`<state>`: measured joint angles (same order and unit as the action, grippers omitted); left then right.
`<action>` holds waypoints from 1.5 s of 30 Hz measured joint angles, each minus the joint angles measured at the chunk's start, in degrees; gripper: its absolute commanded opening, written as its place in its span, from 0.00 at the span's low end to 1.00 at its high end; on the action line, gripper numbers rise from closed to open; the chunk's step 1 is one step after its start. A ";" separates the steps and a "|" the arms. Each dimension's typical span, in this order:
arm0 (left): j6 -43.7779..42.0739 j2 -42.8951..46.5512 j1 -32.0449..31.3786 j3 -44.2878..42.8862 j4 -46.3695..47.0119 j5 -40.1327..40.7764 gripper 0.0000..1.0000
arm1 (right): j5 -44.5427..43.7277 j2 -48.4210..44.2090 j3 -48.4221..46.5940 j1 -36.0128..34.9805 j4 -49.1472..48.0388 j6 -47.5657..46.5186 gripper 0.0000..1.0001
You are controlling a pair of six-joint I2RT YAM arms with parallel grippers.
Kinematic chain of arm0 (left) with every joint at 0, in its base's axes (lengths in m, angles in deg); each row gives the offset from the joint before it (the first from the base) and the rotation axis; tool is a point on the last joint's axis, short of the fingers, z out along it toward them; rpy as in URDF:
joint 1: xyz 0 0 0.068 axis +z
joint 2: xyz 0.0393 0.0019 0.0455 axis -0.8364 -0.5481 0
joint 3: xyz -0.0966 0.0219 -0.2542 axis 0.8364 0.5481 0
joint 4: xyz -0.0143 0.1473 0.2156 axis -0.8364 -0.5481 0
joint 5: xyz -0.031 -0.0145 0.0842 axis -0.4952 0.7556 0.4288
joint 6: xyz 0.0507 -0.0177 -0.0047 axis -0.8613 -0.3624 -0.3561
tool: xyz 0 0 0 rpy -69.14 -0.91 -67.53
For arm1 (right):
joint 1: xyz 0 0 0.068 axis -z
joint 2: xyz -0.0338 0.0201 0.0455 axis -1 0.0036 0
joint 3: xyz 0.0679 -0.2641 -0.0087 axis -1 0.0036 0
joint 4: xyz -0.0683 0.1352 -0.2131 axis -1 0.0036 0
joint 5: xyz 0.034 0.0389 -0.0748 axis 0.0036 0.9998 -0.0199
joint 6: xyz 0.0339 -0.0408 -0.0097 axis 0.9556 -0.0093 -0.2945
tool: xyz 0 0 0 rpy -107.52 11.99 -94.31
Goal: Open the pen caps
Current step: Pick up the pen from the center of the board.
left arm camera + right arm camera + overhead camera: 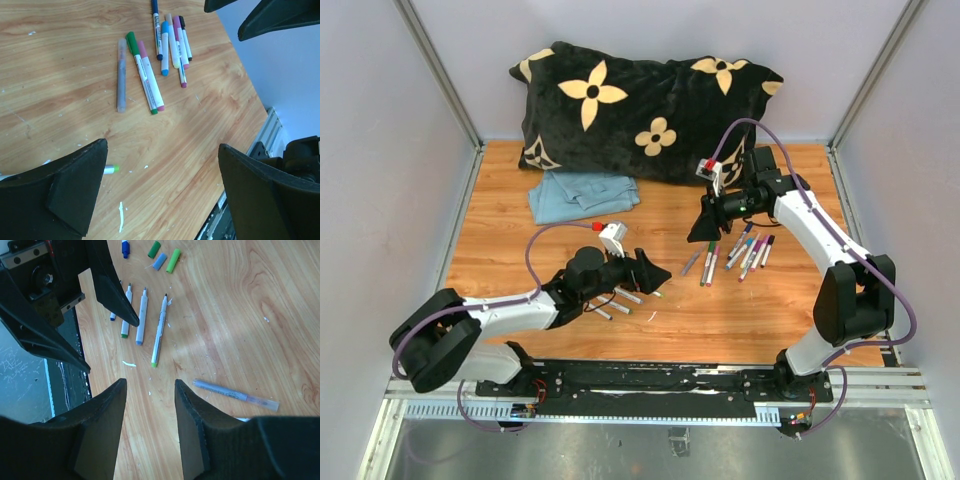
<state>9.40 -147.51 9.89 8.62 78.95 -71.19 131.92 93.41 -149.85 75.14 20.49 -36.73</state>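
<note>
— What worried us from above?
— The left gripper (658, 278) stood wide and empty over the bare pens (620, 299). The right gripper (705, 232) hung at the edge of the capped pens (745, 252). Those lay packed side by side, so we judged that a closing jaw could catch two at once or roll the neighbours away.

— And from the left wrist?
— There the caps (131, 41) sat on their pens, some of them touching. Between our wide fingers (75, 195) we saw table and the green end of a bare pen. The grey pen (121, 75) lay just beside the cluster, and we thought a careless approach would knock it.

— From the right wrist?
— The right jaws stood narrowly apart with nothing between them. Loose caps (173, 260) lay beyond the bare pens, near the left gripper. We feared that a sweep of that arm would scatter them. We also feared that two arms working so close together could collide.

— And the surface and the room?
— We had a smooth wood-grain table (770, 320), flecked with white marks (120, 217), and we reckoned round pens would roll on it. Pale walls (380, 120) closed three sides. A black flowered pillow (640, 105) and a blue cloth (582, 195) lay at the back, and a rail (660, 385) ran along the near edge.
</note>
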 measured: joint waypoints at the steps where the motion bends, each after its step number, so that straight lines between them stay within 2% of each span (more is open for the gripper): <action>1: -0.22 -0.55 -0.39 -0.50 -0.13 0.31 0.95 | 0.02 0.00 0.00 0.02 0.00 0.00 0.45; 19: -3.72 -8.94 -5.77 -8.68 -6.62 6.73 0.92 | 0.13 -0.02 0.00 1.40 0.00 0.00 0.45; 45: -5.07 -14.97 -6.49 -15.69 -15.80 11.34 0.88 | 0.13 -0.04 0.00 2.73 -0.02 0.04 0.45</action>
<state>4.33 -162.48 3.40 -7.07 63.15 -59.85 132.05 93.36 -149.85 77.87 20.47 -36.69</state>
